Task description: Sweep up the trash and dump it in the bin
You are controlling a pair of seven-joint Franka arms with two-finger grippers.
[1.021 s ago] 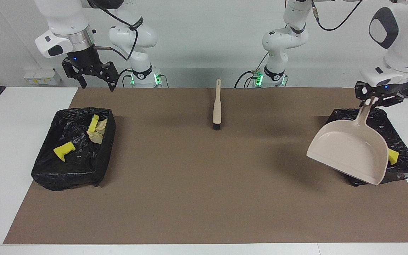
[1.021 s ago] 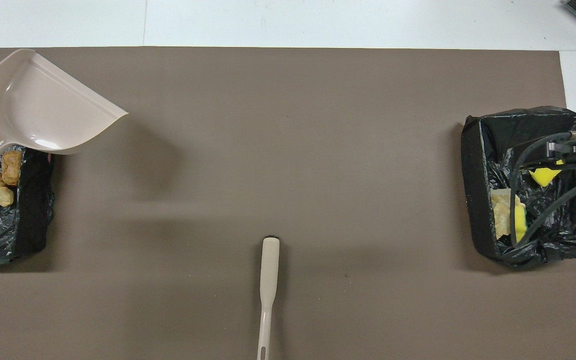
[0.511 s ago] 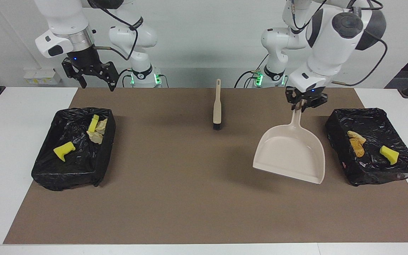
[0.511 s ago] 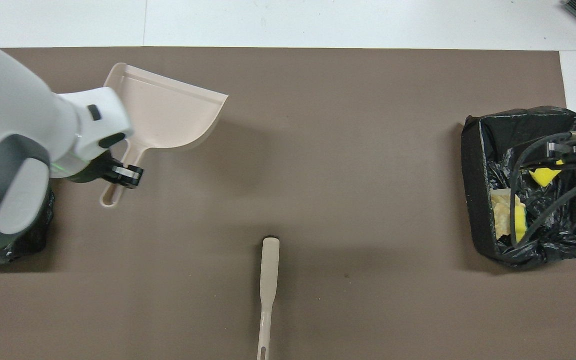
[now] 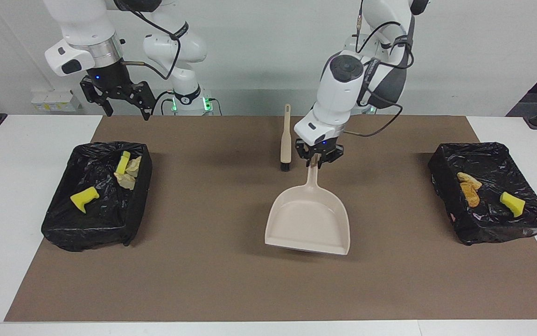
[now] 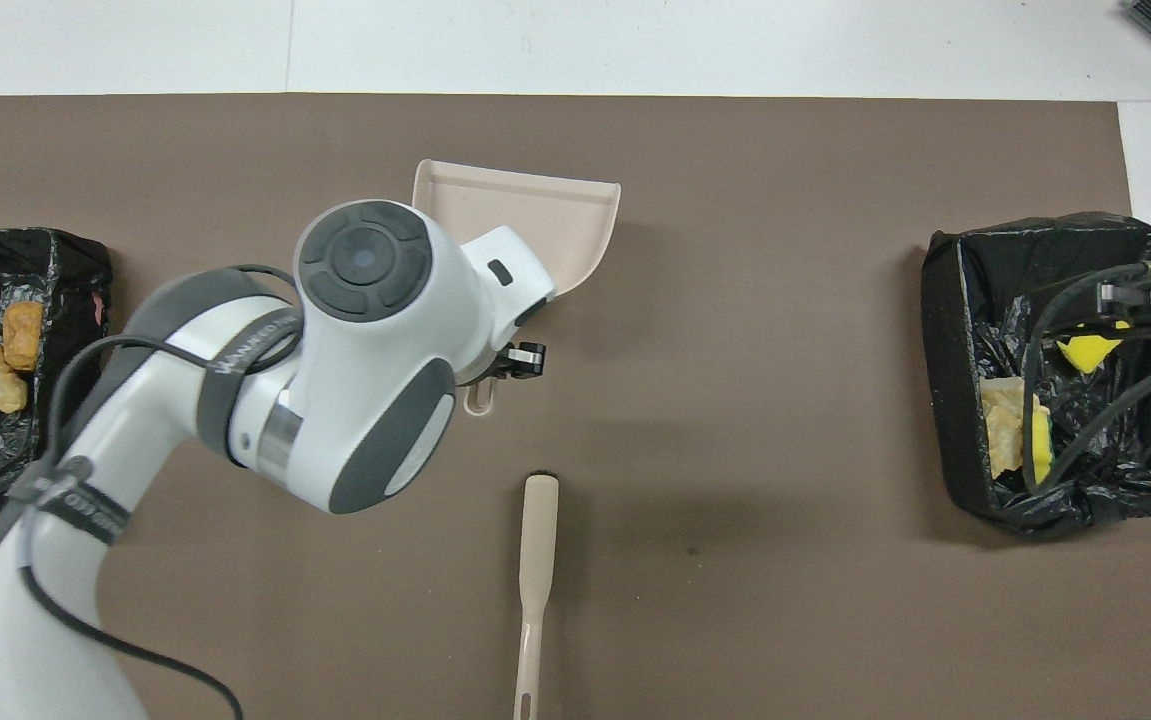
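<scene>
The trash [image 5: 469, 190] is all in the bins as far as I can see, nothing loose on the brown mat [image 5: 203, 280]. Starting at the fingers: the left gripper [image 5: 318, 159] has its fingers clamped on the handle of the beige dustpan [image 5: 308, 221], which looks empty and hangs tilted just over the middle of the mat, its mouth pointing away from the robots. The brush [image 5: 286, 137] lies flat right beside it, nearer to the robots, nobody holding it. The right gripper [image 5: 120, 103] just waits up in the air, fingers spread wide, over the edge of the mat by its own bin. Going outward, the black-bagged bin [image 5: 525, 224] toward the left arm's end has two tan bread-like bits and one yellow foam chunk [image 5: 512, 202] in it. The other bin [image 5: 63, 228] toward the right arm's end holds two yellow foam pieces [image 5: 84, 198] plus a pale crumpled-looking scrap. I'd say the sweeping and dumping is basically done, and what's left is probably just putting the dustpan down on the worktop.
</scene>
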